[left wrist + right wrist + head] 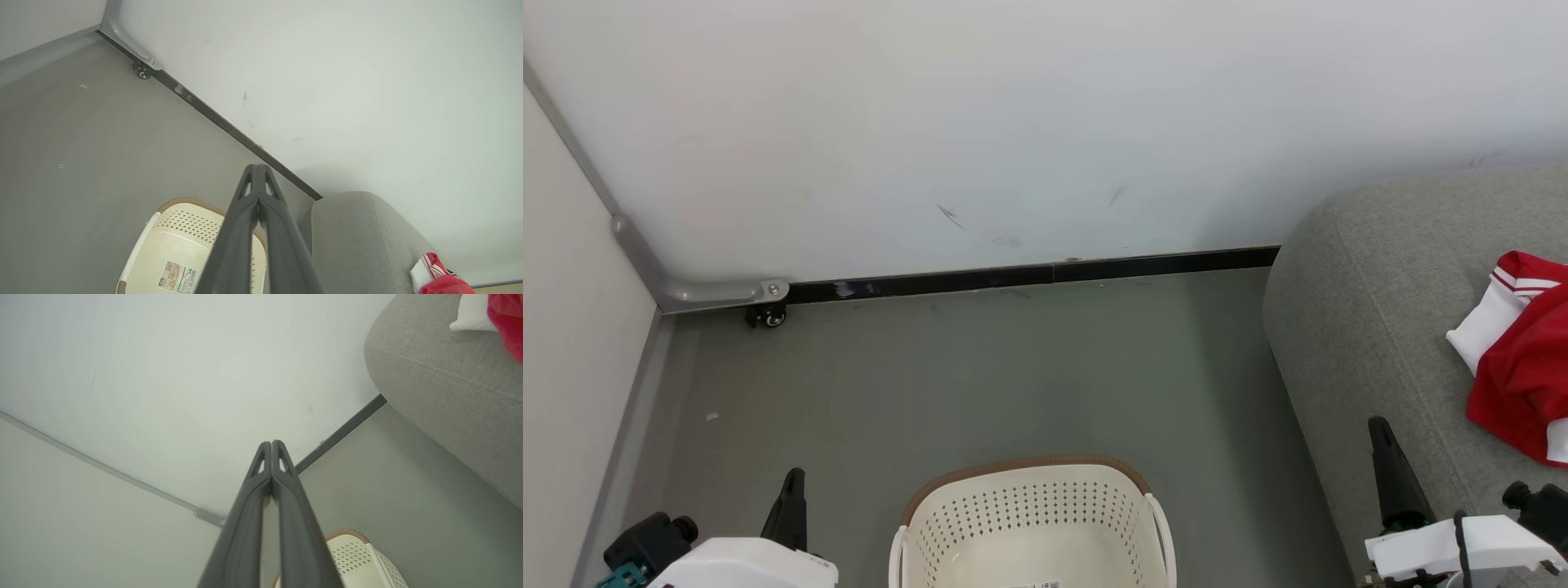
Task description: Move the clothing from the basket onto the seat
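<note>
Seeing the clothing (1523,367) on the seat (1364,310), right of the right jaws, nearer that arm. Holding nothing, both pairs of jaws pressed together.

Clothing (1521,359) red w/ white, red-striped trim; basket (1029,506) cream, perforated, brown rim; seat (1372,294) lt grey; floor (980,376) grey.

white wrist shells (1511,543), black cable (1463,545), long dark claw fingers (1393,478), triangular cut-outs (260,465)
</note>
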{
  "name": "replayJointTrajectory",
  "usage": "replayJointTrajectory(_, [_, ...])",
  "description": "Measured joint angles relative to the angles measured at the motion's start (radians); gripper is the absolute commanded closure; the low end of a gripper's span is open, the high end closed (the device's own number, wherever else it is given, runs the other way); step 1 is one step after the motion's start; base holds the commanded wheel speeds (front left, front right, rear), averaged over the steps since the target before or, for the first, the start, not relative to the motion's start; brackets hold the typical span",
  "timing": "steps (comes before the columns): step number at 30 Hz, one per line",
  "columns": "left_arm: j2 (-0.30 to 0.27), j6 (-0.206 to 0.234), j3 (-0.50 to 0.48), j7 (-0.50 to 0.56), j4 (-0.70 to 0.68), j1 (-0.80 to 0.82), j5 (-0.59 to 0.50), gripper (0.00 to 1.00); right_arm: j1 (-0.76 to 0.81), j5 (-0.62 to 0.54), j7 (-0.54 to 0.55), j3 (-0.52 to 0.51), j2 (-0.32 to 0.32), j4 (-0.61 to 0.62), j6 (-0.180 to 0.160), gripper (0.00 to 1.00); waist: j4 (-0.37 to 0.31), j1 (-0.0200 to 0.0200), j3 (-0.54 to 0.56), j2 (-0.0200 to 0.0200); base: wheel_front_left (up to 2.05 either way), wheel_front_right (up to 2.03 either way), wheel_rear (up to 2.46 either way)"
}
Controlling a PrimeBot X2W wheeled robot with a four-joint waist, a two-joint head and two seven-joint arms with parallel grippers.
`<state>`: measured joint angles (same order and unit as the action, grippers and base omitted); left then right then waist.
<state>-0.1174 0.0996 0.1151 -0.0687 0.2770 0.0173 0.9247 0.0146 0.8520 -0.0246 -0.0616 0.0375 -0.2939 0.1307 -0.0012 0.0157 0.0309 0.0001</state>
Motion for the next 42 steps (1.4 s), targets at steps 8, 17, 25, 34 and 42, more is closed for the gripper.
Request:
replayJointTrajectory(8, [0.010, -0.035, -0.030, 0.026, -0.001, 0.001, 0.104, 1.00, -0.013, 0.118, 0.021, -0.012, 0.000, 0.001, 0.000, 1.00, 0.000, -0.0069, -0.007, 0.0000, 0.00, 0.00, 0.00])
replayJointTrajectory(17, [0.026, -0.076, -0.068, 0.060, -0.002, 0.005, 0.241, 1.00, -0.025, 0.265, 0.044, -0.027, 0.000, 0.003, 0.000, 1.00, 0.000, -0.0133, -0.018, 0.0000, 0.00, 0.00, 0.00])
replayJointTrajectory(25, [0.038, -0.110, -0.099, 0.091, -0.002, 0.011, 0.344, 1.00, -0.040, 0.382, 0.066, -0.038, 0.000, 0.007, 0.000, 1.00, 0.001, -0.0145, -0.024, 0.0000, 0.00, 0.00, 0.00])
replayJointTrajectory(34, [0.055, -0.148, -0.133, 0.123, -0.003, 0.023, 0.466, 1.00, -0.057, 0.515, 0.093, -0.054, 0.000, 0.009, 0.000, 1.00, 0.001, -0.0149, -0.028, -0.0001, 0.00, 0.00, 0.00])
replayJointTrajectory(42, [0.065, -0.181, -0.164, 0.148, -0.003, 0.027, 0.576, 1.00, -0.062, 0.632, 0.111, -0.064, 0.000, 0.010, 0.000, 1.00, 0.001, -0.0150, -0.031, 0.0000, 0.00, 0.00, 0.00])
